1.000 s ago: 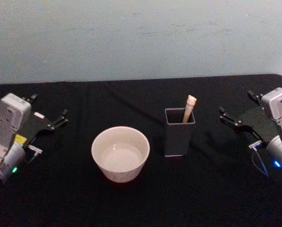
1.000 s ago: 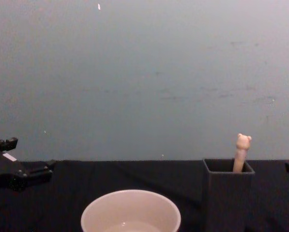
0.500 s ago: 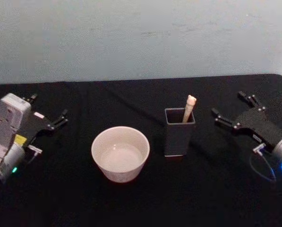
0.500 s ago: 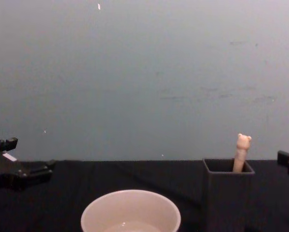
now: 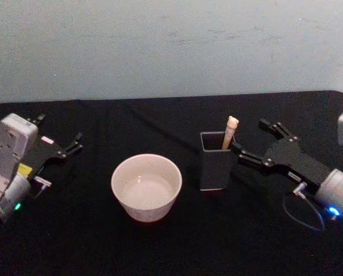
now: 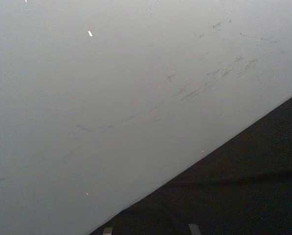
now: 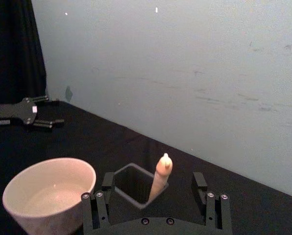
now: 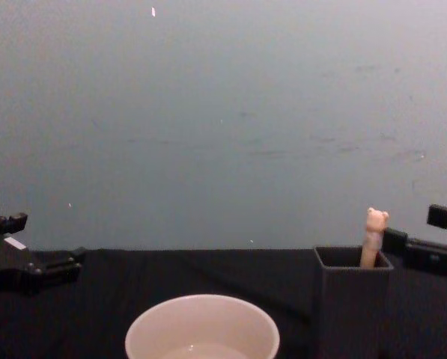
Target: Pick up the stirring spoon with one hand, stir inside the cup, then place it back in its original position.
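Across the black table (image 5: 160,247) I've swung the right gripper (image 5: 249,135) in, jaws spread, beside the stirring spoon (image 5: 230,131) standing in its grey holder (image 5: 217,169), so grasping looks next; left gripper (image 5: 59,129) sits parked, spread.

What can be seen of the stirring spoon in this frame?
Of the stirring spoon, only the beige tapered handle shows, matte like wood or plastic, topped by a small bear head with ears. It stands nearly upright, leaning slightly, in the dark grey square holder, at the far right part of its mouth; the bowl end is hidden inside. The right gripper, open, sits close on its right and is not closed on it.
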`<move>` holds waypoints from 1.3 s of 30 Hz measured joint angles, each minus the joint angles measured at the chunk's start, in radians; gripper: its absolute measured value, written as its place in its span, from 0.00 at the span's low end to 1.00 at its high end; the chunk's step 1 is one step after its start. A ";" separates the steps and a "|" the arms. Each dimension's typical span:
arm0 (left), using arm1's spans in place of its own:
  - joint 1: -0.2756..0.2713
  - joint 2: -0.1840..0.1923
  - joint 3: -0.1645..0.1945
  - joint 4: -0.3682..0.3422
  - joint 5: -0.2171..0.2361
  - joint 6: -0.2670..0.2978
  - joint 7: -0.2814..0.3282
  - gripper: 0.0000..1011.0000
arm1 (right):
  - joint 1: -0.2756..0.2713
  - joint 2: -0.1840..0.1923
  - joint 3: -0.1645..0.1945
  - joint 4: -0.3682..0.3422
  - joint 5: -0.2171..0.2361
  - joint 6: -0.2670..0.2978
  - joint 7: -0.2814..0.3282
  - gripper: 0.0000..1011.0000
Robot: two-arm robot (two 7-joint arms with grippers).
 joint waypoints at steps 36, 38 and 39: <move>0.000 0.000 0.000 0.000 0.000 0.000 0.000 0.99 | 0.146 -0.200 0.020 0.188 -0.009 0.131 0.027 0.99; 0.000 0.000 0.000 0.000 0.000 0.000 0.000 0.99 | 0.146 -0.203 0.023 0.189 -0.009 0.135 0.026 0.99; 0.000 0.000 0.000 0.000 0.000 0.000 0.000 0.99 | 0.146 -0.203 0.023 0.189 -0.009 0.136 0.026 0.99</move>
